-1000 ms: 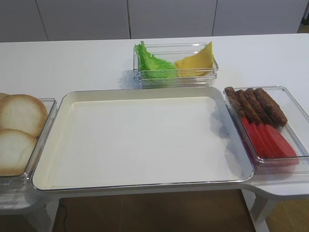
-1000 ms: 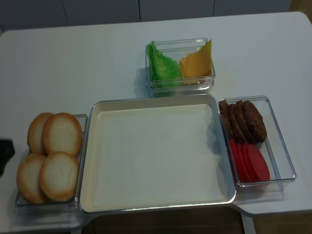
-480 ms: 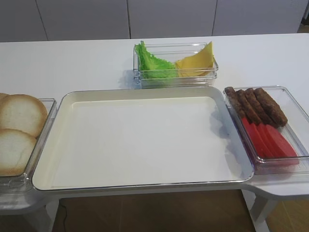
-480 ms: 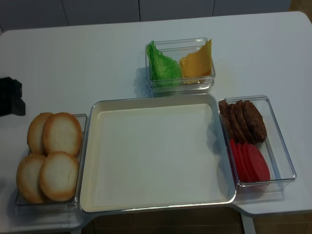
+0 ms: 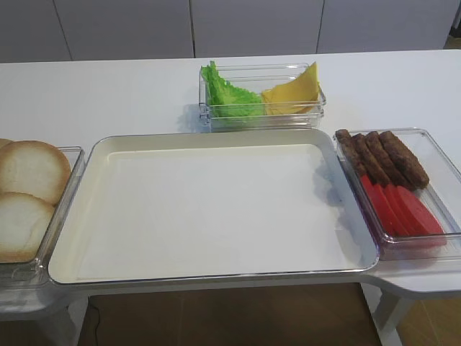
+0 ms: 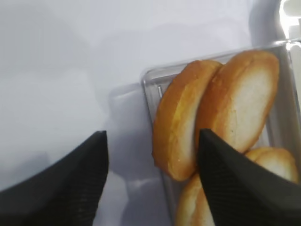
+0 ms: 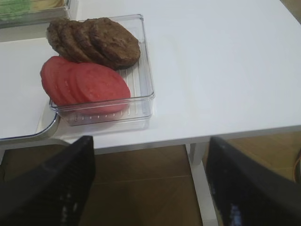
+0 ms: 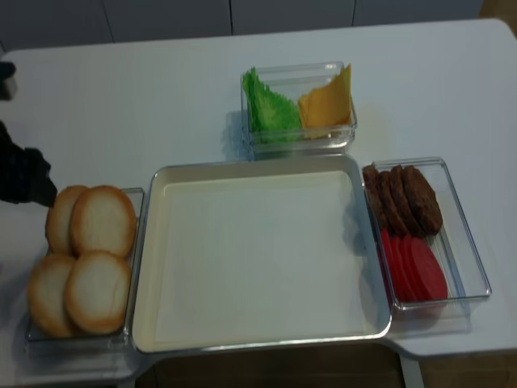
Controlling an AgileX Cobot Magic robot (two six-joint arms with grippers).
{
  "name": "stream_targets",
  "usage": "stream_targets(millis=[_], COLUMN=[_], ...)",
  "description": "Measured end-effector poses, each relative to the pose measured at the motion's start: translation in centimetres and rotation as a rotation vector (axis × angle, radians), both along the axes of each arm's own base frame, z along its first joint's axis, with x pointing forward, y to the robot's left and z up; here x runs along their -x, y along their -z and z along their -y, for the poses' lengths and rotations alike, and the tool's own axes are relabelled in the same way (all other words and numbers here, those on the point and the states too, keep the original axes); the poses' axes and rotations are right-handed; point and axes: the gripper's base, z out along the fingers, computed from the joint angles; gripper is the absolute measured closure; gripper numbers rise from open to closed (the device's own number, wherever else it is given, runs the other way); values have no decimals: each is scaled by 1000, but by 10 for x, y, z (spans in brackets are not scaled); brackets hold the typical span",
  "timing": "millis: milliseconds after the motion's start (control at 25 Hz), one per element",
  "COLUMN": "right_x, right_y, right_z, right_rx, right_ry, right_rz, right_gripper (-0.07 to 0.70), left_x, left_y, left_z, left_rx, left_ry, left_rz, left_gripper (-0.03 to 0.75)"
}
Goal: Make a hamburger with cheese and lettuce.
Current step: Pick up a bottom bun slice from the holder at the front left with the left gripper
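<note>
Spanning white table (image 5: 108,94), steel tray (image 5: 68,223) centred.

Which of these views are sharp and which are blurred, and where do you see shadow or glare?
Exterior high view: sharp, evenly lit, with a soft shadow inside the tray at its right wall. Left wrist view: the buns are soft and the dark jaws are blurred; glare at the top right corner. Right wrist view: the patties are fairly crisp; the jaws are out of focus.

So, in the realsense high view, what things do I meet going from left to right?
Left tool → bun halves → large tray → lettuce → cheese → patties over tomato slices.
</note>
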Motion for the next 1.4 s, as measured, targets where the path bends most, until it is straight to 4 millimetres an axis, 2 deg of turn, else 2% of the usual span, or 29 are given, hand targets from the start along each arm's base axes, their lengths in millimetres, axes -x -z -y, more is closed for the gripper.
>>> stream_targets(millis=[440, 1000, 1400], right_x=[0, 0, 0], right_y=[0, 0, 0], right_z=[0, 0, 0], right_rx=[0, 0, 0], right_ry=[0, 0, 0], right_rz=[0, 0, 0], right_gripper=[73, 73, 73], left_x=[-15, -26, -27], left_y=[18, 36, 39], left_z=[2, 3, 3], left_rx=[58, 101, 107], left_ry=[49, 66, 69], left_rz=[0, -36, -51], left_gripper=[318, 335, 508])
